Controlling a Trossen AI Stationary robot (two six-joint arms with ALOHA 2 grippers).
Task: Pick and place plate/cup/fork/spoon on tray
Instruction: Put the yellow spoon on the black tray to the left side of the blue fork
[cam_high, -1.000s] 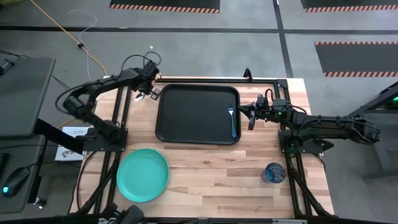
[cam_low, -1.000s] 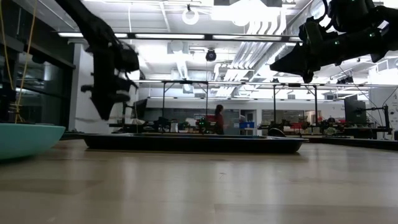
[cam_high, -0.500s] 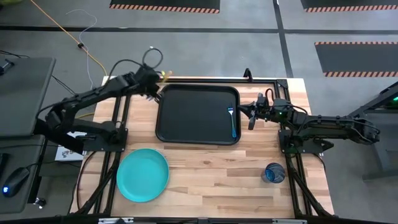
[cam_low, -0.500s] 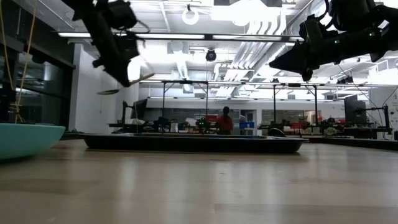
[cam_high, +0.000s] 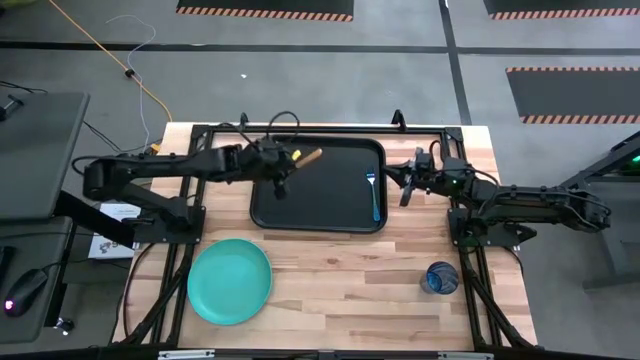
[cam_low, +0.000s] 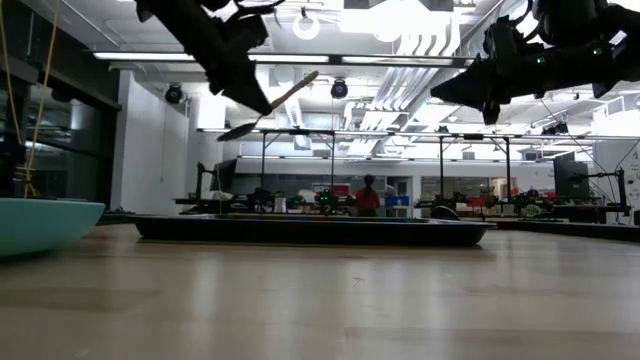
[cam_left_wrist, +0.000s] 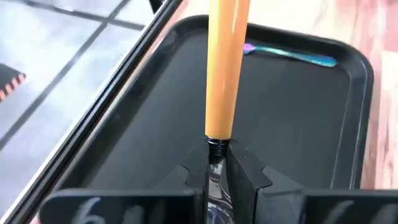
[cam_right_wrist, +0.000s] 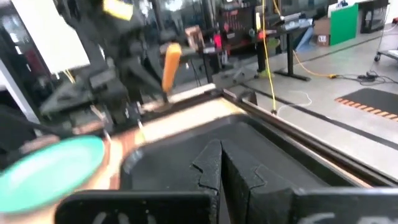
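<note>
My left gripper (cam_high: 279, 172) hangs over the left part of the black tray (cam_high: 318, 205), shut on a spoon with an orange handle (cam_high: 308, 157). A blue fork (cam_high: 376, 195) lies flat on the tray by its right rim. The turquoise plate (cam_high: 229, 281) rests on the table near the front left. The dark-blue cup (cam_high: 441, 277) stands at the front right. My right gripper (cam_high: 403, 183) is shut and hovers just off the tray's right rim, holding nothing. My left gripper pinches the spoon's metal neck (cam_left_wrist: 216, 151), just below the orange handle, between its two fingers. The fingers slant down from the table's left. The handle (cam_left_wrist: 224, 74) sticks out past the fingertips. The spoon is lifted clear of the tray and tilted, handle end (cam_low: 305, 82) high, bowl (cam_low: 236, 131) low.
Black frame rails (cam_high: 190, 190) run along the table's left, right and far sides. The wooden table (cam_high: 340, 290) lies bare between the plate and the cup. A person (cam_low: 369, 195) stands far off in the room behind.
My left gripper has swung from the tray's far left corner toward the table's right, rising and turning on the way. It now hangs over the tray. The spoon has gone with it, still held, and its handle now points toward the right.
</note>
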